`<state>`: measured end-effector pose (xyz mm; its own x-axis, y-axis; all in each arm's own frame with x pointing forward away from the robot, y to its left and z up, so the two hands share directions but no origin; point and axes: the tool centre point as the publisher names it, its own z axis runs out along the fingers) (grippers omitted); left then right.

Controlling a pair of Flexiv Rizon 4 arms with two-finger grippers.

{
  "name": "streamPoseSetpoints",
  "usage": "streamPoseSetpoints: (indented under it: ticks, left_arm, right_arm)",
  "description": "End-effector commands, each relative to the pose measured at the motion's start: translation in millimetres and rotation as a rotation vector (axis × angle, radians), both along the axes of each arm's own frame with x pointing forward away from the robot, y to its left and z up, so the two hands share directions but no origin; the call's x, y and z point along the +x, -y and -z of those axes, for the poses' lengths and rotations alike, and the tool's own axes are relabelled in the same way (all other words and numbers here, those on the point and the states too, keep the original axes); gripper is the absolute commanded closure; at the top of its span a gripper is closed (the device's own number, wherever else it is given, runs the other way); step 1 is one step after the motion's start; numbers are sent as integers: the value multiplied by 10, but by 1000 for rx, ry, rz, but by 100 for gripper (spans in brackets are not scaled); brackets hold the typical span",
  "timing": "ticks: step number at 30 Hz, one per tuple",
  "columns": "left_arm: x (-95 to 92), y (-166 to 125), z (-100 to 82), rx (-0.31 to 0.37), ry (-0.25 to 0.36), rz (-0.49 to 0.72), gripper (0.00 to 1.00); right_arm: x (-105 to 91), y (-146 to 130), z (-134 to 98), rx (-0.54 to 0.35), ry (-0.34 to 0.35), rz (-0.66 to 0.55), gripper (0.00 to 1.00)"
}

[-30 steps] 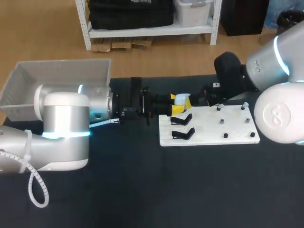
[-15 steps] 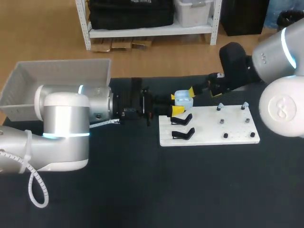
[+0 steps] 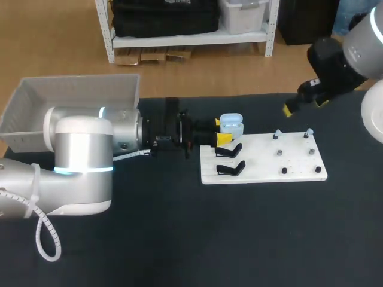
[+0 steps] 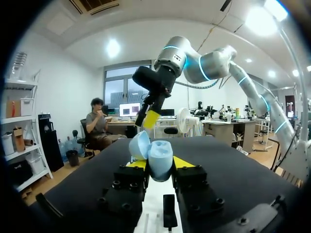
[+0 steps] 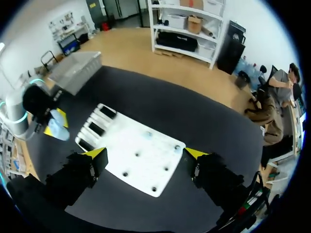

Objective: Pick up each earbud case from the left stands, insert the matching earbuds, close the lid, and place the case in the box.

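Note:
A light-blue earbud case (image 3: 231,125) with its lid up is held over the table just behind the white board (image 3: 263,160). My left gripper (image 3: 222,131) is shut on it. The left wrist view shows the case (image 4: 159,160) between the yellow fingertips (image 4: 183,162), its lid (image 4: 140,144) tilted back. Two black stands (image 3: 229,150) on the board's left end are bare. Small earbuds (image 3: 276,134) sit on pegs at the board's right. My right gripper (image 3: 303,101) hangs open high over the table's back right, and in its own view it (image 5: 146,153) is far above the board (image 5: 138,145).
A grey box (image 3: 72,101) stands at the back left of the table, also seen in the right wrist view as the box (image 5: 75,70) beyond my left arm. Dark pegs (image 3: 285,171) dot the board's right half.
My right gripper has pulled away from the case, rising toward the back right. The left arm and the case have kept still.

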<state>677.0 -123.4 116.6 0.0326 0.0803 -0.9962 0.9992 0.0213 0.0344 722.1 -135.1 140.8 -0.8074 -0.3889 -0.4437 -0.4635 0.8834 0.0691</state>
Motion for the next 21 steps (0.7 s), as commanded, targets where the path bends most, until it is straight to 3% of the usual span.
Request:
streamPoseSetpoints:
  ticks: [1, 18, 21]
  left_arm:
    - [-11, -1, 10, -5, 4, -5, 100]
    - [-11, -1, 10, -5, 4, -5, 100]
    - [-11, -1, 10, -5, 4, -5, 100]
  right_arm:
    - [59, 8, 112, -213, -38, 70, 0]
    - [159, 398, 586, -192, -151, 97, 0]
    - [162, 446, 666, -196, -161, 81, 9]
